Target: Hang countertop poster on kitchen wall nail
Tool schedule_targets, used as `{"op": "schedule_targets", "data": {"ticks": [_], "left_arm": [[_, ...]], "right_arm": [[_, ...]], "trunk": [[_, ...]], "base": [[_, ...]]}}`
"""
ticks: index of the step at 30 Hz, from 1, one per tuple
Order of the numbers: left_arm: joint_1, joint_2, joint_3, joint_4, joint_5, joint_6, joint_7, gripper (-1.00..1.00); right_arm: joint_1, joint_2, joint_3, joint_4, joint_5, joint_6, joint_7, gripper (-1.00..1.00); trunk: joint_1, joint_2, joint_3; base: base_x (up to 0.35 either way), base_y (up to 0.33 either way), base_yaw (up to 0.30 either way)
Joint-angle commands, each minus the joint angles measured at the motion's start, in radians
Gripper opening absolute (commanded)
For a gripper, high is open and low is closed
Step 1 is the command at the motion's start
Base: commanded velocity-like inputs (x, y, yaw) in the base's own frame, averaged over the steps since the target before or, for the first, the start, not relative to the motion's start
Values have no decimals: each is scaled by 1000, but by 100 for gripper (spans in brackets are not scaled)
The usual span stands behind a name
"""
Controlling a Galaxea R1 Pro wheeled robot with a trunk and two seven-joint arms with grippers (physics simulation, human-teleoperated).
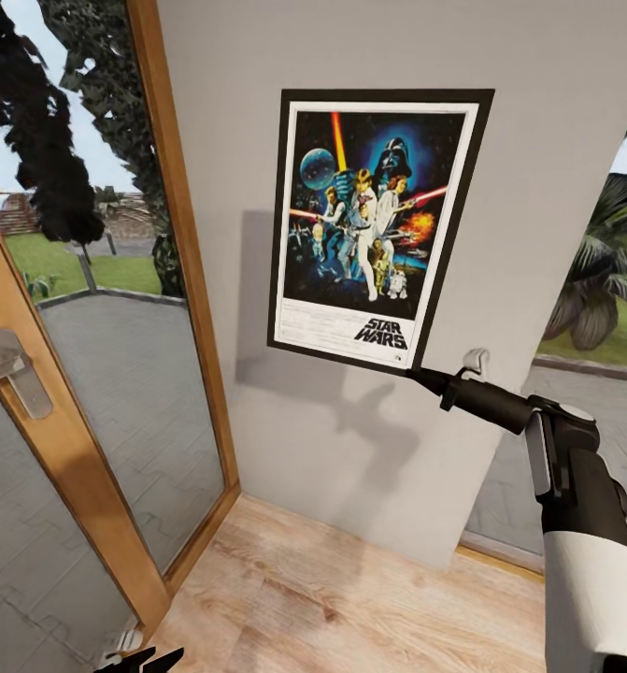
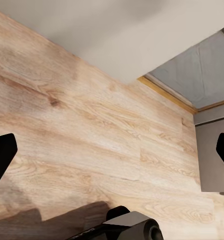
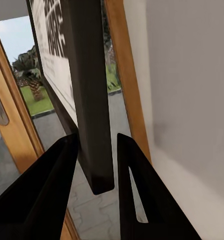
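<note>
One arm reaches up from the right in the head view, its right gripper (image 1: 416, 374) around the bottom right corner of the poster (image 1: 374, 220), which sits tilted against the grey wall (image 1: 238, 140) beside a wood-framed glass door (image 1: 117, 393).

From the left wrist view, the left gripper (image 2: 112, 150) hangs over the wooden floor (image 2: 81, 125) with its fingers (image 2: 1, 155) spread wide, holding nothing.

From the right wrist view, the two black fingers (image 3: 46, 185) close on the poster's black frame edge (only the left one seems to touch it), near the wall.
</note>
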Motion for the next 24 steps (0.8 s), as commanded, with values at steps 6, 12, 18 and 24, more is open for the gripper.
{"op": "schedule_targets", "data": {"ticks": [6, 12, 18, 24], "left_arm": [[-1, 0, 2, 0, 4, 9, -5, 100], [-1, 0, 2, 0, 4, 9, -5, 100], [-1, 0, 2, 0, 4, 9, -5, 100], [-1, 0, 1, 0, 4, 9, -5, 100]], "right_arm": [[-2, 0, 0, 0, -3, 9, 3, -100], [-3, 0, -1, 0, -3, 8, 3, -100], [-3, 0, -1, 0, -2, 8, 3, -100], [-3, 0, -1, 0, -1, 6, 3, -100]], "trunk": [[1, -2, -2], [1, -2, -2], [1, -2, -2], [1, -2, -2]], "base": [[1, 0, 0], [0, 0, 0], [0, 0, 0], [44, 0, 0]]}}
